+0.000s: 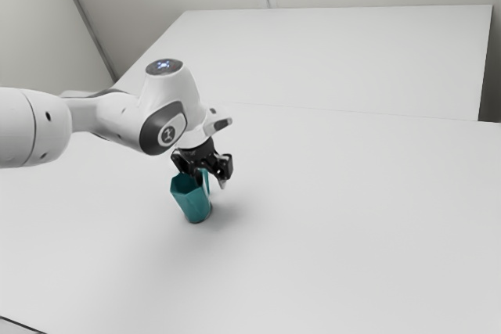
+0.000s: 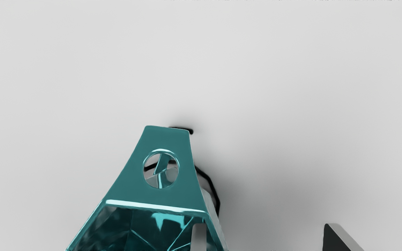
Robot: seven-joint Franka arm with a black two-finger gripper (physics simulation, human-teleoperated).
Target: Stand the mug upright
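Exterior view, left to right. Mug (image 1: 190,199): over the table (image 1: 352,185), mouth up, leaning to the exterior view's left; probably light, stiff, slick. Suggested hold: side wall, pinched inside and out, clear of the handle (image 2: 161,196). Gripper (image 2: 265,228): wide, one finger at the mouth, the other outside, well apart.

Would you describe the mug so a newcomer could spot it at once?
On the white table, look below the black gripper. The mug there is teal and faceted, open end up, with a round hole through its flat side piece. That teal sets it apart from the white arm.
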